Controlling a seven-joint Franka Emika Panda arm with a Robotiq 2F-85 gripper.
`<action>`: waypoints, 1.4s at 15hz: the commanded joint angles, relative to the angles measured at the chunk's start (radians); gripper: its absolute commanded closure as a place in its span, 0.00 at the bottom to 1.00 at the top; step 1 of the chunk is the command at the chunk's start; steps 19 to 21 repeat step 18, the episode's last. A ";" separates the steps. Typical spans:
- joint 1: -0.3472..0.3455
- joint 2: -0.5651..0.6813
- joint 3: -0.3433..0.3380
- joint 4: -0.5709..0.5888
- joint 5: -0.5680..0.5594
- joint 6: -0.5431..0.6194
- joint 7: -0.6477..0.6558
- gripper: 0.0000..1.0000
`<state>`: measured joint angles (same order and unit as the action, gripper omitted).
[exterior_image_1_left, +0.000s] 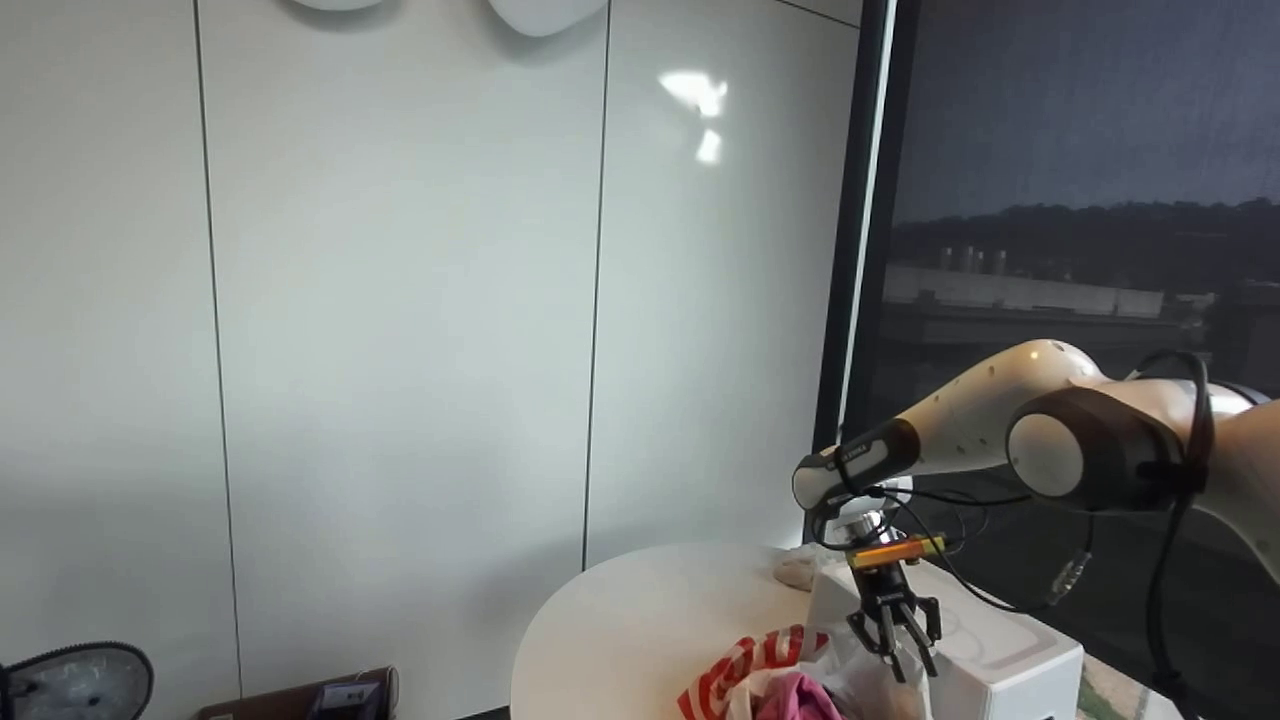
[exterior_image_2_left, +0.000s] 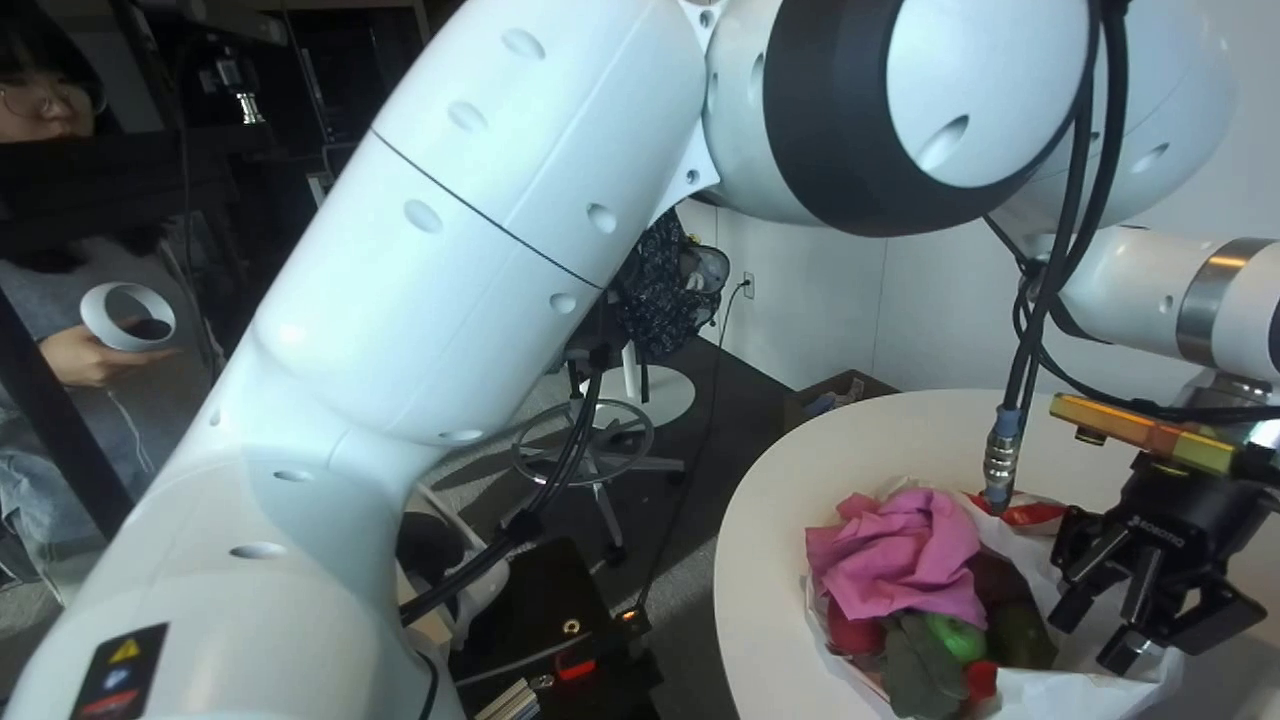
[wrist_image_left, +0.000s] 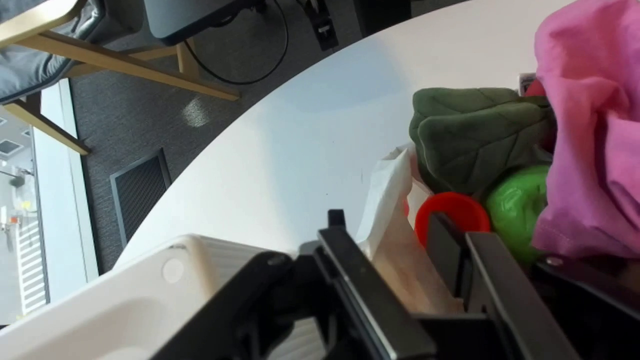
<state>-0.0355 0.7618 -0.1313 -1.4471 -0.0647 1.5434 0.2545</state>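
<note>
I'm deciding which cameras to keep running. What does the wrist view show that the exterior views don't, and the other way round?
Only the wrist view: a wooden-framed chair and a dark floor grille.

Only the exterior views: both show the white arm links; an exterior view also shows a person holding a white controller.

Shared by all: the round white table, the pink cloth, the white bag and the open hand.

Housing (exterior_image_2_left: 1178, 505) reads ROBOTIQ (exterior_image_2_left: 1156, 531) — arm (exterior_image_2_left: 400, 330) bears warning triangle (exterior_image_2_left: 124, 650).
</note>
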 joint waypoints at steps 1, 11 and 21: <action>-0.006 -0.124 0.015 -0.080 0.004 0.037 -0.029 0.22; -0.055 -0.439 0.088 -0.441 0.167 0.278 -0.344 0.00; -0.067 -0.587 0.089 -0.674 0.234 0.472 -0.523 0.00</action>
